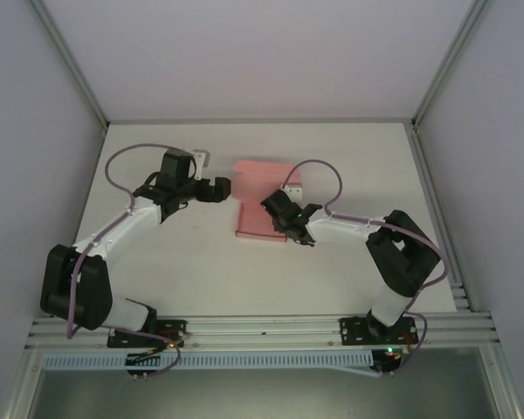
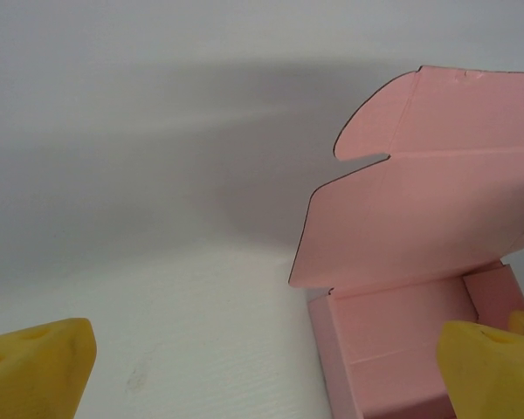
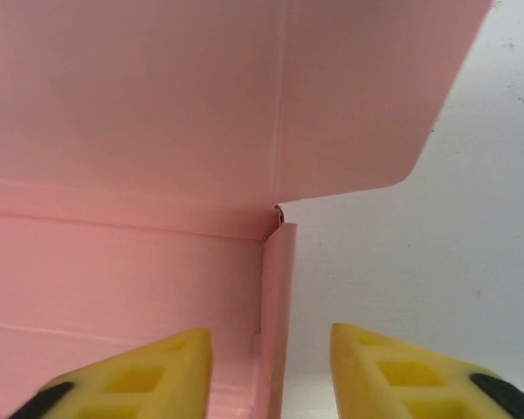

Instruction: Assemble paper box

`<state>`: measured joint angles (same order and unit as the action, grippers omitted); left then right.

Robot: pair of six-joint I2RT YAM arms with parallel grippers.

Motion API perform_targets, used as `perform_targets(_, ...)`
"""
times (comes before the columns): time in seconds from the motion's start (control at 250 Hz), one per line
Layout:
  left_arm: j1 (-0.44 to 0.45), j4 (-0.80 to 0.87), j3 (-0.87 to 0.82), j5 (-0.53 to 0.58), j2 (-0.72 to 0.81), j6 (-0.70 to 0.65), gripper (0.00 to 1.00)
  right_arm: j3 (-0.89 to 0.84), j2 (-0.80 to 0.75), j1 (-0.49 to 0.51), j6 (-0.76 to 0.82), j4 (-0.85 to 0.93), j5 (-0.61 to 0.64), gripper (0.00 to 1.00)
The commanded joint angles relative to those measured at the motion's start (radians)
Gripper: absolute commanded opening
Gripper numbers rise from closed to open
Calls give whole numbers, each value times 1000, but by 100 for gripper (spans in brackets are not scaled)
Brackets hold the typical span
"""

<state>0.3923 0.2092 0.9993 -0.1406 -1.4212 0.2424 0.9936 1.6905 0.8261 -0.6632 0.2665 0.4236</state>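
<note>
The paper box (image 1: 255, 218) is a pale pink shallow tray in the middle of the table, its lid flap (image 1: 262, 170) standing up at the far side. My left gripper (image 1: 230, 187) is open wide at the box's left side. In the left wrist view the left gripper (image 2: 266, 349) has one yellow finger (image 2: 44, 362) over bare table and the other finger (image 2: 489, 367) over the box (image 2: 419, 218). My right gripper (image 1: 278, 209) sits at the box's right side. Seen from the right wrist, this gripper (image 3: 271, 349) is open and straddles the box's right side wall (image 3: 279, 288) without pinching it.
The white table (image 1: 183, 262) is boxed in by pale walls on three sides. An aluminium rail (image 1: 262, 327) runs along the near edge by the arm bases. A small white bracket (image 1: 201, 157) is mounted on the left gripper.
</note>
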Motion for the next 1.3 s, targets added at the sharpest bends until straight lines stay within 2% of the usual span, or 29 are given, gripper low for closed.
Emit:
perform_targets(0.0,-9,-33,50,-34,-34,-56,100,10,-62,-15,65,-4,19,52)
perform_targets(0.188,-28,-39,139,-140,-135,-163,100,15,-144,-122,206,-50,-110,71)
perform_targets(0.28,-48,-32,190,-236,-195,-234,100,24,-164,-215,294,-85,-298,75)
perform_targets(0.375,-83,-11,246,-370,-246,-267,100,51,-159,-303,378,-95,-434,79)
perform_targets(0.431,-106,-11,262,-459,-273,-320,100,71,-135,-352,421,-96,-507,79)
perform_targets(0.523,-125,27,305,-538,-331,-406,100,127,-75,-422,479,-61,-658,79)
perform_targets(0.683,-128,154,392,-592,-432,-539,100,197,20,-475,516,-22,-788,73)
perform_targets(0.807,-127,201,422,-608,-480,-573,97,214,48,-477,526,-22,-833,69)
perform_targets(0.922,-127,225,438,-656,-508,-603,91,209,49,-477,527,-33,-855,66)
perform_targets(1.014,-126,226,442,-668,-517,-603,81,205,43,-477,535,-44,-884,65)
perform_targets(1.074,-125,230,451,-681,-526,-605,67,204,41,-477,551,-43,-903,65)
perform_targets(1.174,-122,250,473,-710,-550,-611,53,204,38,-477,563,-46,-924,61)
perform_targets(1.294,-111,268,492,-725,-571,-625,48,200,29,-477,568,-51,-934,61)
